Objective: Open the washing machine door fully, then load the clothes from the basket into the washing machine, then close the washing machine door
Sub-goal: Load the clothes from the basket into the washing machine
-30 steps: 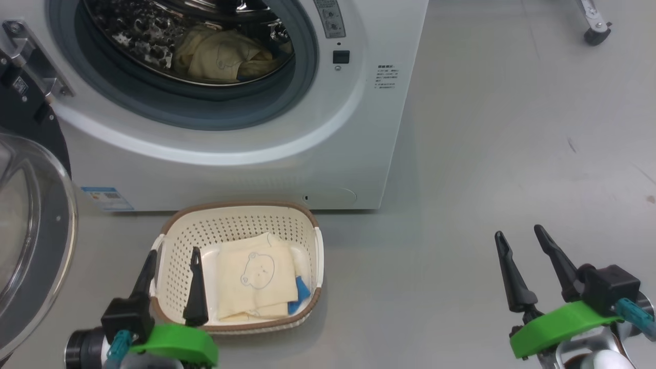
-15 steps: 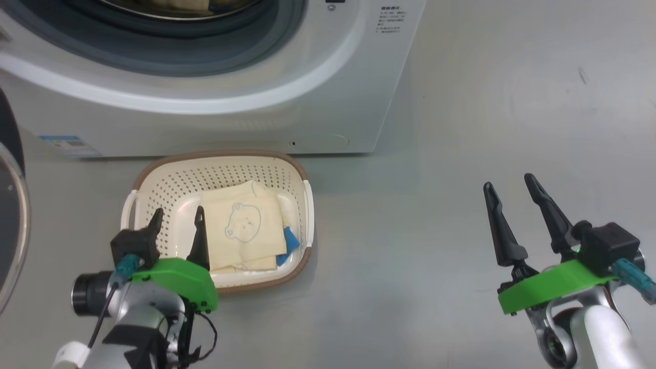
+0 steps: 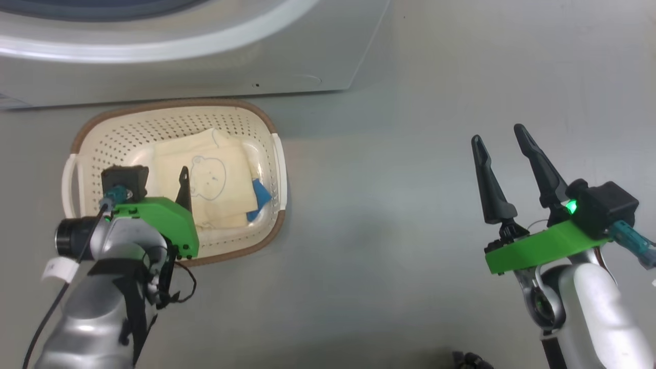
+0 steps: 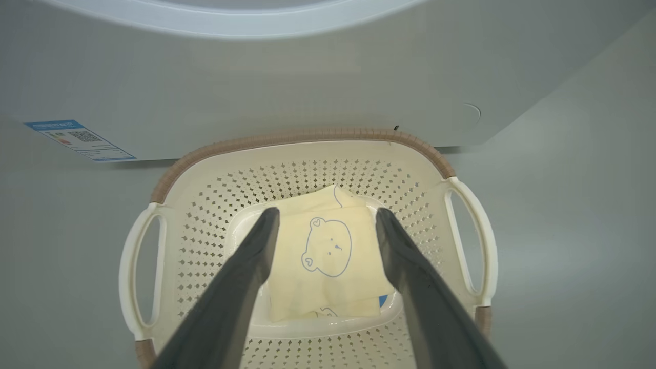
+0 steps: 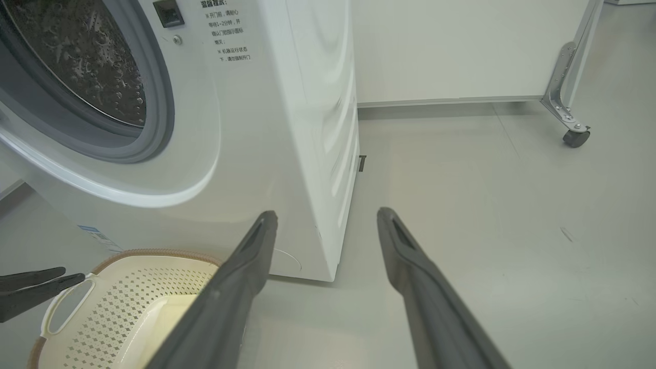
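Nearest, the left gripper (image 4: 327, 214) hangs over the basket (image 4: 307, 136) with its jaws spread wide and nothing between them. In its wrist view the two fingers frame the folded yellow clothes (image 4: 328, 266), which lie on the basket's bottom. The likeliest slip is a shallow pinch. If the tips close on the top layer alone, the fold may open, and the lower layers, with the blue trim (image 3: 259, 197) at the edge, would be left or trail. Coming down too far is the other risk, I judge: the tips could jam on the hard bottom or catch in the side holes, and a light basket would then lift or skid. Nothing steadies it, for the right gripper (image 3: 498, 133) is well apart over bare floor (image 3: 384, 230), likewise spread and empty. Farther off, the basket sits just before the washer (image 4: 256, 77). A dangling piece could catch on the grey gasket (image 5: 159, 118) short of the drum (image 5: 77, 56) and drop to the floor.
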### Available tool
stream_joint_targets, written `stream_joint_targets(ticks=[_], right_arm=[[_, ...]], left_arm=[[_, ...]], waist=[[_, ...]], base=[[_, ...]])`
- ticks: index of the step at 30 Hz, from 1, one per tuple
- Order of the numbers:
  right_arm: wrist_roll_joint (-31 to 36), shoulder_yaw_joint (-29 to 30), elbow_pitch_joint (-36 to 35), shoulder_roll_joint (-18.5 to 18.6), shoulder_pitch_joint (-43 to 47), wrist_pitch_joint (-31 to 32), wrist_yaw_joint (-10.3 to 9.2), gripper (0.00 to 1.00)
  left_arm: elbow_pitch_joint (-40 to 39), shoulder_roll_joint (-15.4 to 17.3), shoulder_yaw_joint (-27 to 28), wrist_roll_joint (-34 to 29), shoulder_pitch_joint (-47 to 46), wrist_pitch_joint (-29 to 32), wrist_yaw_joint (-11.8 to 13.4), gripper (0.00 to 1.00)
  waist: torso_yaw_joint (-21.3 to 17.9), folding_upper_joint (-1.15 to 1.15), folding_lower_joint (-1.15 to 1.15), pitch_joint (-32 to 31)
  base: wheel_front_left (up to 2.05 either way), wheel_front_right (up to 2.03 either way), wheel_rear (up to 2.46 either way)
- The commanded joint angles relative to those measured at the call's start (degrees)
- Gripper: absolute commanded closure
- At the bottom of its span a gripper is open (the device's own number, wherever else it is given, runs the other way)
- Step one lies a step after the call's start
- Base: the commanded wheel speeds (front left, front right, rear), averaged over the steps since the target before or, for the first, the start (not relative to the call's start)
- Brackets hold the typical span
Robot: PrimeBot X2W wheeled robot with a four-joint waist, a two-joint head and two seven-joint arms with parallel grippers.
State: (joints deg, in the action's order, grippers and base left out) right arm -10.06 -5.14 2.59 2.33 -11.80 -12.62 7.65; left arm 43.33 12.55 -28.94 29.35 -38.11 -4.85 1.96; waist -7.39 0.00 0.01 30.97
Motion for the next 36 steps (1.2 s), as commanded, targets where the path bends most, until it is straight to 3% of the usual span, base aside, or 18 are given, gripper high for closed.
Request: stream_joint_targets(ticks=[1, 4, 17, 29, 36], right_arm=[[-0.50, -1.53, -1.14, 0.54, -1.16, -0.77, -0.16, 0.00], [-1.17, -2.43, -0.70, 0.54, -2.74, -1.23, -0.16, 0.00], [-4.94, -6.05, 1.37, 0.54, -8.34, -2.32, -0.16, 0.00], [-8.47, -8.16, 0.28, 0.54, -10.37, -2.37, -0.16, 0.00], [-9.39, -8.74, 0.27, 0.54, -11.05, -2.37, -0.16, 0.00]], left_arm=[[0.86, 1.33, 1.19, 0.36, -2.01, 0.34, -0.61, 0.00], [4.92, 1.35, 1.17, 0.64, -4.90, 0.87, -1.83, 0.00], [16.95, 4.14, 2.84, 1.80, -15.33, 1.41, -3.06, 0.00], [22.93, 10.25, 0.75, -1.01, -23.49, 2.60, -3.75, 0.00], [25.40, 11.00, -0.41, -1.31, -26.77, 5.44, -5.06, 0.00]], waist=[[-1.87, 0.00, -0.01, 3.15], [-3.08, 0.00, -0.01, 6.14], [-8.89, 0.00, -0.01, 17.10], [-14.04, 0.00, -0.01, 24.58], [-14.67, 0.00, -0.01, 26.76]], base=[[0.00, 0.00, 0.00], [0.00, 0.00, 0.00], [0.00, 0.00, 0.00], [0.00, 0.00, 0.00], [0.00, 0.00, 0.00]])
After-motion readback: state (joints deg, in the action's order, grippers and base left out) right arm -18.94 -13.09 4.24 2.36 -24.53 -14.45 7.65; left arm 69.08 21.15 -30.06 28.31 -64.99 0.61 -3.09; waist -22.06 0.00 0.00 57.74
